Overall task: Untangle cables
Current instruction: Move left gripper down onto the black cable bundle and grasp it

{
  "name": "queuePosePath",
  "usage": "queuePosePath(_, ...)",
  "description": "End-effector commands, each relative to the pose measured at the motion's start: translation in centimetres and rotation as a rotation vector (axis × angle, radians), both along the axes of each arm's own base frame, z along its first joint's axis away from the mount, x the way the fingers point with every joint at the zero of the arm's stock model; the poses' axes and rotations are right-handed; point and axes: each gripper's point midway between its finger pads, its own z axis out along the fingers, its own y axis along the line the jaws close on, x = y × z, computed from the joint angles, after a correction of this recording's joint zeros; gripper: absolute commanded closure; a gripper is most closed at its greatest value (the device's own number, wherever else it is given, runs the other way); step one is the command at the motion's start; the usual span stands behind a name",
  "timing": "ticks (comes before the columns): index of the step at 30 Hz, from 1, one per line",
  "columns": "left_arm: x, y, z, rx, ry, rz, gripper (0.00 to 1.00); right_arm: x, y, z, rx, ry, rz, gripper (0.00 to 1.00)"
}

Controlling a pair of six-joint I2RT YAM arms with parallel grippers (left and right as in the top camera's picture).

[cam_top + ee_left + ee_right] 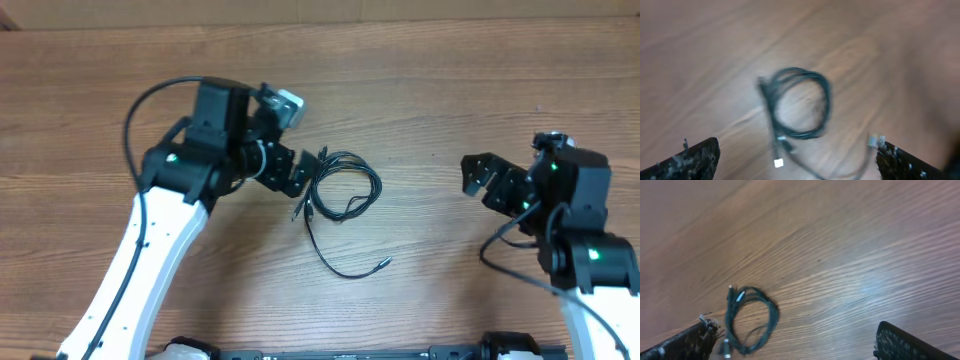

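One coiled bundle of thin dark cables (376, 184) lies looped at the middle of the brown wooden table (430, 80) — one loose tail trails off it, ending in a plug. How many cables it holds cannot be told. Of two grippers, the left gripper (296, 172) sits just beside the loop and the right gripper (478, 182) well apart — both spread wide, holding nothing.
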Motion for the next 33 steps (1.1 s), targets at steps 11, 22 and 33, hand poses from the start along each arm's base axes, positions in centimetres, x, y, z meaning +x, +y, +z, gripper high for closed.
queuePosePath(11,-0.1,-4.7,-11.9,0.114,0.46,0.382,0.39,1.3,2.9,-4.4,0.206,0.226,0.055,0.06)
queuePosePath(22,-0.2,-3.1,-20.6,0.339,0.546,0.646,0.52,1.1,2.9,-4.5,0.204,0.235,0.056,0.1)
queuePosePath(33,2.3,-4.0,-21.0,0.217,0.545,0.69,0.59,1.1,2.8,-4.6,0.196,0.238,0.05,0.09)
